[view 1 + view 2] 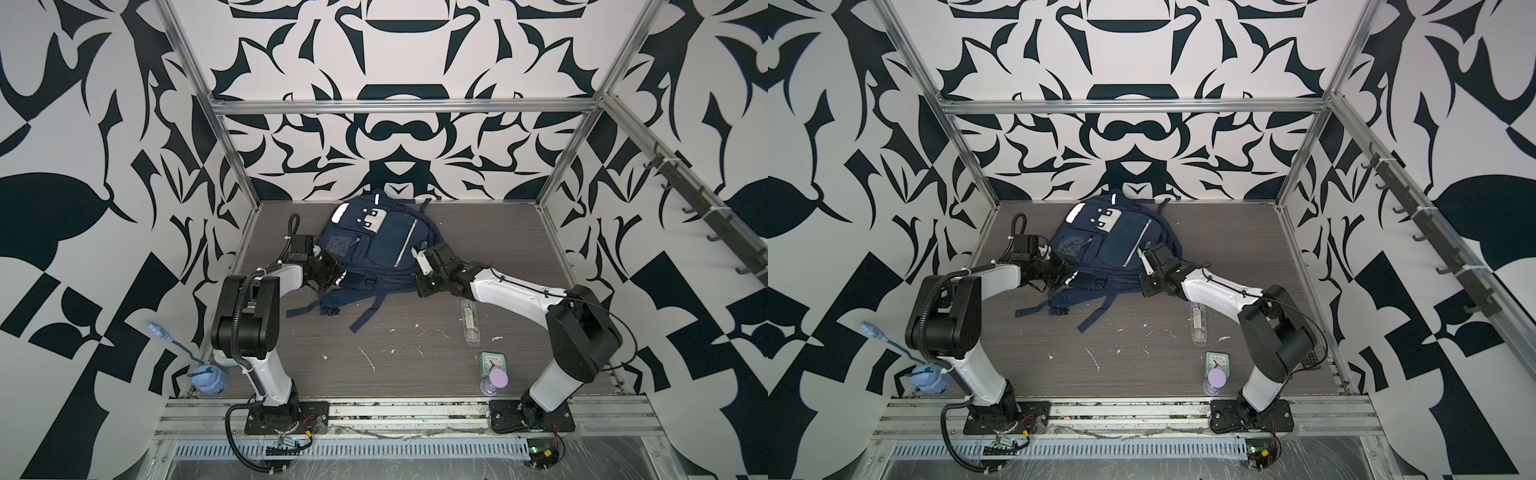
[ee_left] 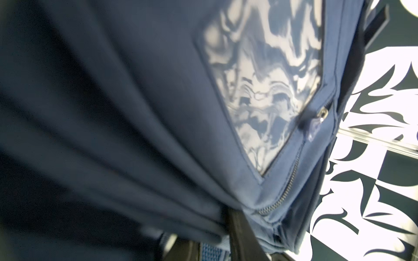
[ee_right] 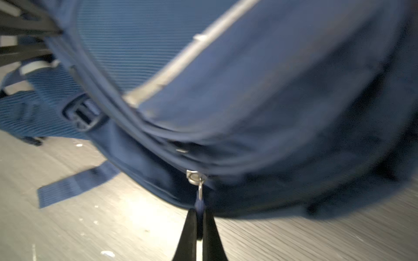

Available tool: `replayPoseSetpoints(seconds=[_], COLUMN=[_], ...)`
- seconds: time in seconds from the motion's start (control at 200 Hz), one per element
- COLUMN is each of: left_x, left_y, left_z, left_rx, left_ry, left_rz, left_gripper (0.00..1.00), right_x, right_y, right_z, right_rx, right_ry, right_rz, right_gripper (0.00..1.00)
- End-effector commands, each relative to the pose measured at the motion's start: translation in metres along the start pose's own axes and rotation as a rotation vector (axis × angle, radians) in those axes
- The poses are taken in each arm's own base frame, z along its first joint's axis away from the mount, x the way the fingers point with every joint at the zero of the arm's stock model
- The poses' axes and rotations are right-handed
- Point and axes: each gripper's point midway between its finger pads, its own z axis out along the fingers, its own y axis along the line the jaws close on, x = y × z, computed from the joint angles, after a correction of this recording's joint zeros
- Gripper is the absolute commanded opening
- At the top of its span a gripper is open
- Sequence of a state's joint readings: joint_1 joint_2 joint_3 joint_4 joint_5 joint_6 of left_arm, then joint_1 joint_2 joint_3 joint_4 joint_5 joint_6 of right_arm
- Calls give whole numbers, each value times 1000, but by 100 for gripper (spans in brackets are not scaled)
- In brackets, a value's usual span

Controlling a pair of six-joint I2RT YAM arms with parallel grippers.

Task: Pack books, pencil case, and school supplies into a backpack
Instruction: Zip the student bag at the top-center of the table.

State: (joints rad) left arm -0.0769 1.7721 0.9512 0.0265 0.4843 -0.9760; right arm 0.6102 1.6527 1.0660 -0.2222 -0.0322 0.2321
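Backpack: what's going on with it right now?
Both arms are working on the backpack, which lies on the table. The right arm has its jaws shut on a zipper pull at the bag's edge. The left arm looks to be pinching the fabric on the opposite side, probably to steady it. The clear packet lies on the table beside the right arm, not yet packed. No books or pink case are in view.

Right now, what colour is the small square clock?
The clock is mint green; it shows best in a top view.
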Motion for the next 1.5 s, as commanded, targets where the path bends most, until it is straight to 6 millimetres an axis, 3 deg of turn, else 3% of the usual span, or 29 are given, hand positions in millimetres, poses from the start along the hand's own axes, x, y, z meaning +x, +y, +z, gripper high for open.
replayPoseSetpoints(seconds=[0.0, 0.32, 0.505, 0.655, 0.775, 0.945, 1.15, 1.275, 1.495], left_x=[-25, -24, -39, -54, -56, -29, 14, 38, 68], left_y=[-3, -21, -32, -55, -77, -78, -53, -44, -33], left_z=[-5, 9, 21, 26, 21, 11, -8, -17, -14], left_rx=[-13, -4, -4, 21, 54, 52, 20, 33, 42], left_ry=[-99, -100, -113, -115, -105, -64, 0, 49, 134], left_rz=[-1, 27, 29, 56, 117, 170, 203, 218, 223], left_gripper=[24, 28, 33, 41, 57, 63, 62, 60, 56], right_x=[6, 13, 10, 10, 5, -7, -22, -26, -34], right_y=[-30, -6, 30, 62, 86, 114, 147, 157, 170], right_z=[-16, -16, -13, -6, 0, 10, 19, 24, 26], right_rx=[107, 46, -7, -51, -92, -150, -214, -232, -251], right_ry=[-2, -1, -2, 10, 12, 5, -2, 0, -9], right_rz=[19, 16, -37, -84, -107, -123, -153, -161, -166], right_gripper=[0, 0, 0, 0, 0, 0, 0, 0, 0])
